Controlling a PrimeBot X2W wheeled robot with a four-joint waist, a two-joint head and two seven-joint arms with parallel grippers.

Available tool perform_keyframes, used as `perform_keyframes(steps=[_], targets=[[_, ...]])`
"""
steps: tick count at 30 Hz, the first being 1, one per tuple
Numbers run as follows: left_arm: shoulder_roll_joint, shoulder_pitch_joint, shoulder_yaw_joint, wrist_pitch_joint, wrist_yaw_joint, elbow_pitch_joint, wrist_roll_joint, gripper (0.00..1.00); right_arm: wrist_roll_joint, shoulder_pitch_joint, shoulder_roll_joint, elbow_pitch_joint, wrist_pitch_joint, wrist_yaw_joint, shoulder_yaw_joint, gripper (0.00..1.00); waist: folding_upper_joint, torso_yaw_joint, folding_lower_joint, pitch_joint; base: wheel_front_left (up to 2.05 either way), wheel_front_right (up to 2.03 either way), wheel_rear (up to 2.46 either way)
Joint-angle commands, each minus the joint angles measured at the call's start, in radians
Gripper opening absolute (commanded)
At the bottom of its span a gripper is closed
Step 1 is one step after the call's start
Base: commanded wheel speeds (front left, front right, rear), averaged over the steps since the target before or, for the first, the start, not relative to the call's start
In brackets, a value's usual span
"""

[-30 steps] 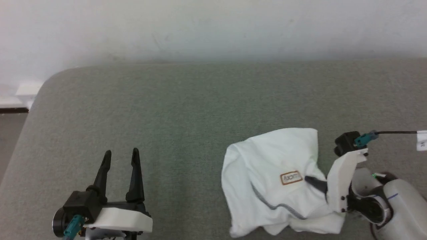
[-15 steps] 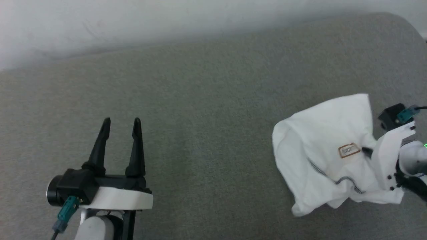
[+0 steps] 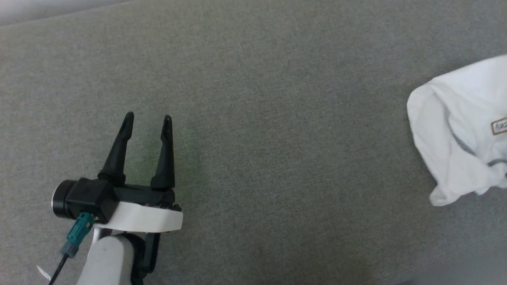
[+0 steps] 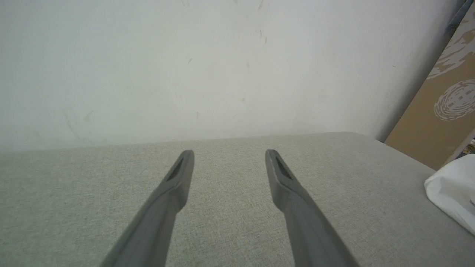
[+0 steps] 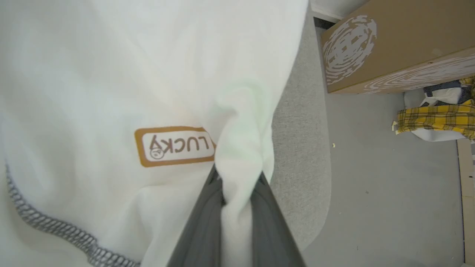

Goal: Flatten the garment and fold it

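The garment (image 3: 459, 130), a white T-shirt with grey-black seam stitching and a brown-bordered "LUCKY" patch (image 5: 174, 145), lies bunched at the right edge of the head view on the grey padded table (image 3: 277, 118). In the right wrist view my right gripper (image 5: 239, 178) is shut on a bunched fold of the garment (image 5: 111, 74), with cloth squeezed between its two dark fingers. My left gripper (image 3: 147, 118) stands open over bare table at the lower left, far from the shirt, nothing between its fingers (image 4: 178, 178). A corner of the garment (image 4: 452, 193) shows at the right of the left wrist view.
A pale wall (image 4: 185, 66) rises behind the table's far edge. Right of the table's rounded end stand a brown cardboard box (image 5: 389, 48) and a pile of yellow plaid cloth (image 5: 434, 118) on the grey floor (image 5: 389, 193).
The head camera has swung down, and my right arm has carried the garment to the right edge of its view and itself moved out of it. My right gripper keeps its hold on the cloth; the left stays open.
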Motion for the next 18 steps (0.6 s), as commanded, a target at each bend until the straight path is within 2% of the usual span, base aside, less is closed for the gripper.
perform_keyframes(steps=[1,2,3,4,9,12,16,18], targets=[[0.002,-0.015,0.0,0.0,-0.005,0.003,0.006,1.0,-0.007,-0.022,0.008,0.01,-0.017,-0.002,-0.013,0.0,-0.0001,-0.001,-0.0003,0.018,0.0,0.0,0.0],[0.0,-0.016,0.0,-0.001,-0.004,0.007,0.004,1.0,-0.015,-0.026,0.021,0.032,-0.035,-0.002,-0.025,0.01,-0.0001,0.004,-0.0003,0.018,0.0,0.0,0.0],[-0.002,-0.015,0.001,-0.001,-0.002,0.011,0.001,1.0,-0.036,-0.03,0.026,0.046,-0.059,-0.002,-0.028,0.4,-0.0001,0.01,-0.0003,0.018,0.0,0.0,0.0],[-0.003,-0.016,0.003,-0.002,0.0,0.015,0.0,1.0,-0.048,-0.033,0.036,0.065,-0.077,-0.002,-0.038,1.0,-0.0001,0.015,-0.0003,0.018,0.0,0.0,0.0],[-0.008,-0.012,0.017,-0.008,0.007,0.036,-0.01,1.0,-0.085,-0.035,0.071,0.15,-0.137,-0.002,-0.067,1.0,-0.0001,0.035,-0.0003,-0.004,0.0,0.0,0.0],[-0.013,-0.004,0.022,-0.011,0.008,0.048,-0.015,1.0,-0.129,-0.019,0.062,0.182,-0.204,-0.002,-0.117,1.0,-0.0001,0.051,-0.0003,-0.036,0.0,0.0,0.0],[-0.027,0.021,0.028,-0.014,0.013,0.066,-0.024,1.0,-0.23,0.029,0.063,0.166,-0.313,-0.002,-0.194,1.0,-0.0001,0.067,-0.0003,-0.099,0.0,0.0,0.0],[-0.034,0.041,0.031,-0.015,0.016,0.074,-0.028,1.0,-0.279,0.063,0.094,0.129,-0.365,-0.002,-0.244,1.0,-0.0001,0.075,-0.0003,-0.138,0.0,0.0,0.0]])
